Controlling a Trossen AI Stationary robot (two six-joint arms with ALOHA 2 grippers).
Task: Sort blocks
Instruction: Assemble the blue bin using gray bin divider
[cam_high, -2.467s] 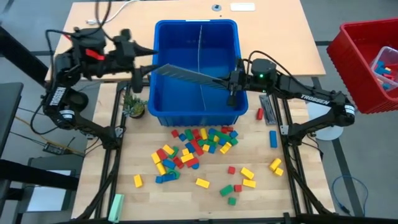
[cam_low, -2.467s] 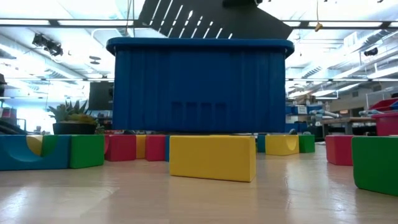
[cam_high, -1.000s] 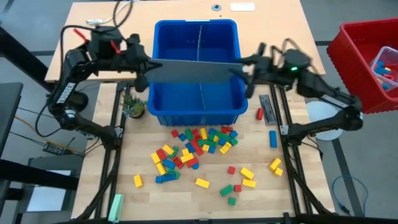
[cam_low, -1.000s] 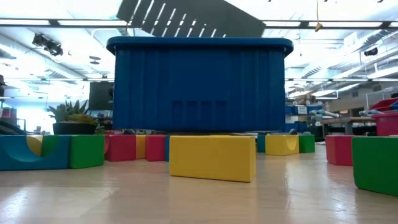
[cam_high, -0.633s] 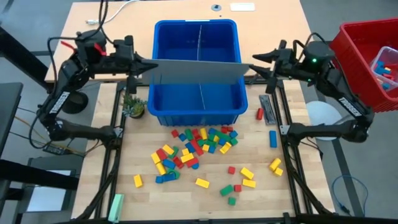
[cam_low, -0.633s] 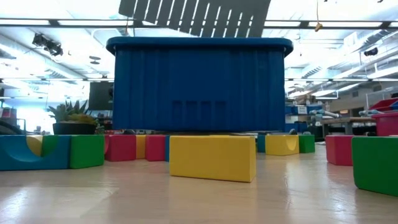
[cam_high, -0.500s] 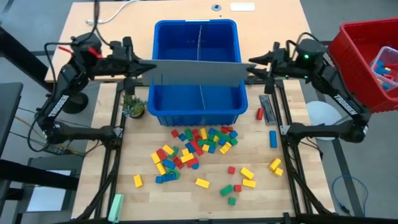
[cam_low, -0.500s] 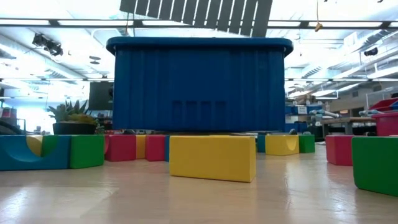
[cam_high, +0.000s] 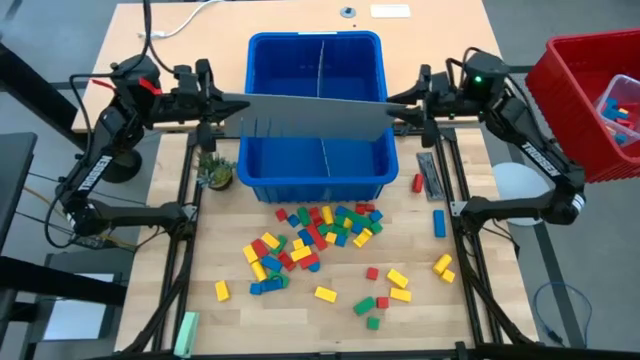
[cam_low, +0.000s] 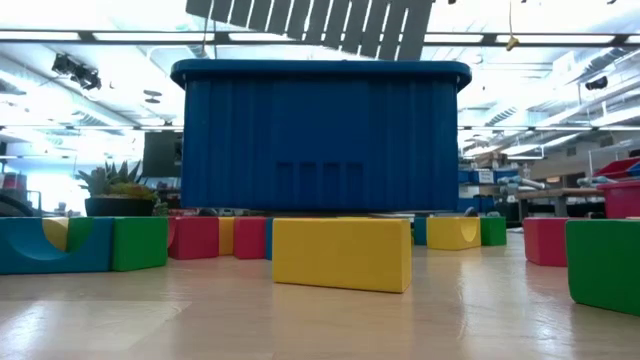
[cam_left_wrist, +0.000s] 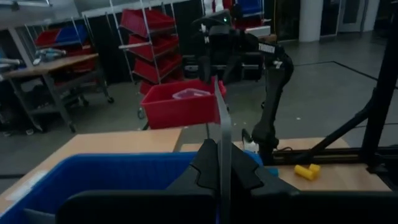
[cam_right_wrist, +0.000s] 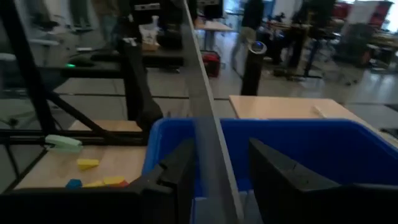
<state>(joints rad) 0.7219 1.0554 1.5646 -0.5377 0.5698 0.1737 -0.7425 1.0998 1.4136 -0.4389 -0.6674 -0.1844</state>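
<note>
A flat grey ridged panel (cam_high: 310, 118) hangs across the top of the blue bin (cam_high: 262, 170), above its rim in the low view (cam_low: 310, 25). My left gripper (cam_high: 222, 103) is shut on the panel's left end. My right gripper (cam_high: 400, 112) stands open at the panel's right end, one finger on each side of it. The blocks (cam_high: 320, 228), red, yellow, green and blue, lie in a loose pile on the table in front of the bin. A few more blocks (cam_high: 390, 285) are scattered nearer the front edge. My left gripper pinches the panel's left end (cam_left_wrist: 222, 163) between its two fingers, coming level from the table's left. The panel stands on edge, lifted clear above the bin. My right gripper has the panel's right end (cam_right_wrist: 210, 163) between its spread fingers; whether a finger touches it I cannot tell.
A thin divider (cam_high: 323, 60) splits the bin. A small plant (cam_high: 215, 172) stands at the bin's left corner. Another grey panel (cam_high: 430, 175) lies right of the bin. A red crate (cam_high: 590, 100) stands off the table's right, and a pale green bar (cam_high: 186, 330) lies front left.
The panel has turned from slanting to nearly level across the bin, rising a little. My right arm has swung out toward the table's right far corner, its gripper drawing back from the panel's right end and then returning to straddle it. My left gripper has shut on the panel's left end while rolling.
</note>
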